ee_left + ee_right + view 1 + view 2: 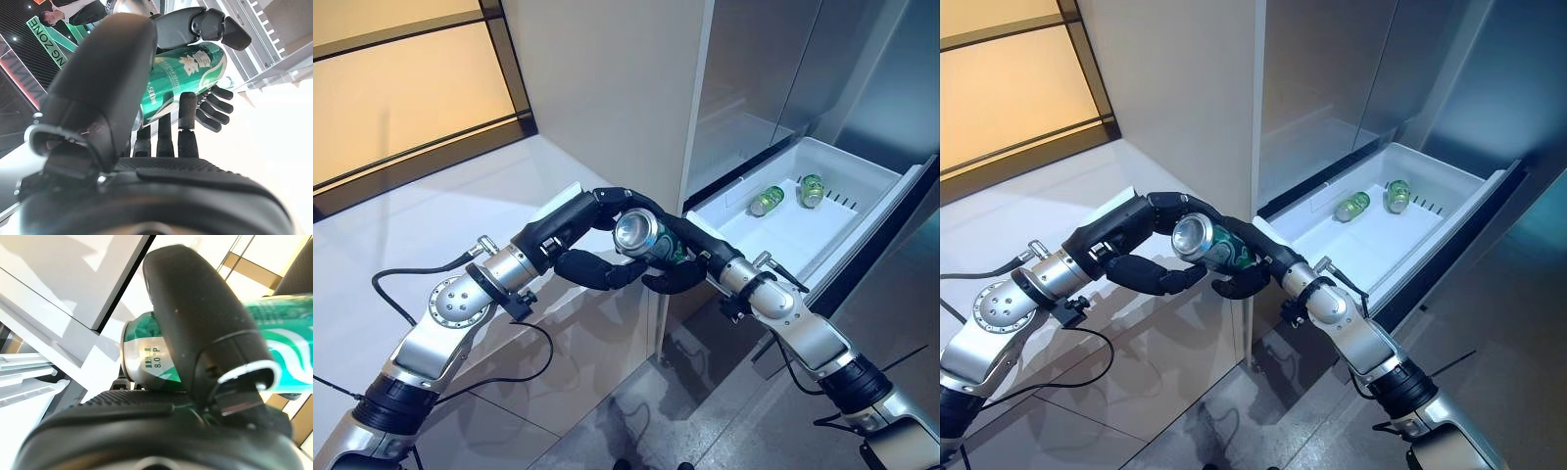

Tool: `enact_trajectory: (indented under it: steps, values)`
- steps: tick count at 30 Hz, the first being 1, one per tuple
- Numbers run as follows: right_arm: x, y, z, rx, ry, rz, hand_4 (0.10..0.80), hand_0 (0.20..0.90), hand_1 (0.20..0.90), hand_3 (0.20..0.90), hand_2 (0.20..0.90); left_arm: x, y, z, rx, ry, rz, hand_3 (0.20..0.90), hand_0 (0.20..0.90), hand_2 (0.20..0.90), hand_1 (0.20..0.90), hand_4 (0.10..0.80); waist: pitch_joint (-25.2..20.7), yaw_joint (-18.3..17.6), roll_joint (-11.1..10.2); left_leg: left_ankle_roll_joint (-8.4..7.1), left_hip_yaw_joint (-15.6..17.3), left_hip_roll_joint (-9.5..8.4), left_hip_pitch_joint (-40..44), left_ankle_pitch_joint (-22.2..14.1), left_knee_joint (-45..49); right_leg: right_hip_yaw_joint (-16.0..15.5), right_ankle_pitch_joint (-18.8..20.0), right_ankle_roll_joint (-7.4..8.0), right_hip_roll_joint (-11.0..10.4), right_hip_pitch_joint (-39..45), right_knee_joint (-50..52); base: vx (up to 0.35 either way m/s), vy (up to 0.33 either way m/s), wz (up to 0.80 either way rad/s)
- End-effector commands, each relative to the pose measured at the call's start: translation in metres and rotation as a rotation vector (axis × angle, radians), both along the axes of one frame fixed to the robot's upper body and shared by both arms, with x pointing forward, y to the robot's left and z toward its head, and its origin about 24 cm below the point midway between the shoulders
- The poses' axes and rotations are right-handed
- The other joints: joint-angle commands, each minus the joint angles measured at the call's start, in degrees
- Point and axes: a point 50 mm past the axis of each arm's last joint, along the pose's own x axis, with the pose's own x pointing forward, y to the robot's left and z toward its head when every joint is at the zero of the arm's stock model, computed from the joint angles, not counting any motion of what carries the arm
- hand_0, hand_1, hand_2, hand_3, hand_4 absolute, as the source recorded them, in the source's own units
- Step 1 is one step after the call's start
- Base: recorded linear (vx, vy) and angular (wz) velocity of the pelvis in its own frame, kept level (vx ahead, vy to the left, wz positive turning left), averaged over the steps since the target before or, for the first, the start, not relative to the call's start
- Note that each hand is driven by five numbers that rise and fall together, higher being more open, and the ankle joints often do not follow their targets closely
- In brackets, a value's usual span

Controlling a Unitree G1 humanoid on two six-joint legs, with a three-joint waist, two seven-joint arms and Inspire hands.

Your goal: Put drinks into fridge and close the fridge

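Three green drink cans are in sight: one can [646,241] held in mid-air by the left hand, and two more cans, one [766,201] beside the other [812,190], lying on their sides in the drawer. There is one white pull-out fridge drawer [847,171], standing open. Two robot hands show, the left hand [592,266] and the right hand [677,279], the left one closed around the raised can and the right one open beside it.
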Motion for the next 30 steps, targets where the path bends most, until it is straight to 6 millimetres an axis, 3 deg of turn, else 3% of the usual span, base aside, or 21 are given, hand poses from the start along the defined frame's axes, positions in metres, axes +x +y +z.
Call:
enact_trajectory:
  steps: [1, 9, 11, 12, 13, 30]
  values:
    - [-0.0051, 0.041, 0.0818, 0.11, -0.3, 0.195, 0.8, 0.9, 0.9, 0.9, 0.9, -0.0061, -0.027, 0.0805, -0.196, -0.337, -0.17, 0.2, 0.3, 0.3, 0.3, 0.1, -4.84, 0.46, -0.46, 0.32, -0.02, -2.55, 1.01, -4.4, 1.13, -0.51, -4.87, 2.4, 0.85, -0.36, 5.14, 0.0, 0.0, 0.0]
    - [-0.0081, 0.045, 0.0875, 0.117, -0.308, 0.222, 0.8, 0.9, 0.9, 0.9, 0.9, -0.0076, -0.0283, 0.0796, -0.207, -0.332, -0.182, 0.2, 0.3, 0.3, 0.3, 0.1, -5.06, 0.42, -0.46, 0.3, 0.08, -2.52, 0.99, -4.37, 1.14, -0.46, -4.96, 2.42, 0.84, -0.37, 5.14, 0.0, 0.0, 0.0]
    - [-0.0079, 0.0447, 0.0864, 0.118, -0.302, 0.219, 0.358, 0.521, 0.521, 0.458, 0.521, -0.0081, -0.0289, 0.0795, -0.209, -0.329, -0.185, 0.2, 0.3, 0.3, 0.3, 0.1, -5.1, 0.44, -0.47, 0.32, 0.14, -2.5, 1.02, -4.36, 1.13, -0.49, -4.93, 2.43, 0.85, -0.35, 5.12, 0.0, 0.0, 0.0]
    - [-0.0078, 0.0445, 0.0856, 0.12, -0.297, 0.217, 0.185, 0.373, 0.373, 0.285, 0.373, -0.0083, -0.0294, 0.0793, -0.206, -0.328, -0.186, 0.2, 0.3, 0.3, 0.3, 0.1, -5.1, 0.44, -0.48, 0.29, 0.2, -2.46, 1.0, -4.33, 1.16, -0.52, -4.92, 2.43, 0.83, -0.35, 5.13, 0.0, 0.0, 0.0]
    - [-0.0075, 0.0445, 0.0849, 0.12, -0.295, 0.214, 0.1, 0.3, 0.3, 0.2, 0.3, -0.0083, -0.0299, 0.079, -0.203, -0.325, -0.186, 0.2, 0.3, 0.3, 0.3, 0.1, -5.08, 0.48, -0.52, 0.31, 0.2, -2.46, 0.98, -4.35, 1.18, -0.54, -4.93, 2.42, 0.81, -0.34, 5.13, 0.0, 0.0, 0.0]
    - [-0.0038, 0.0439, 0.0833, 0.126, -0.3, 0.176, 0.1, 0.3, 0.3, 0.2, 0.3, -0.0052, -0.0319, 0.0719, -0.183, -0.277, -0.199, 0.2, 0.3, 0.3, 0.3, 0.1, -4.91, 0.64, -0.53, 0.31, 0.24, -2.58, 1.09, -4.38, 1.19, -0.96, -4.8, 2.47, 0.69, -0.22, 5.03, 0.0, 0.0, 0.0]
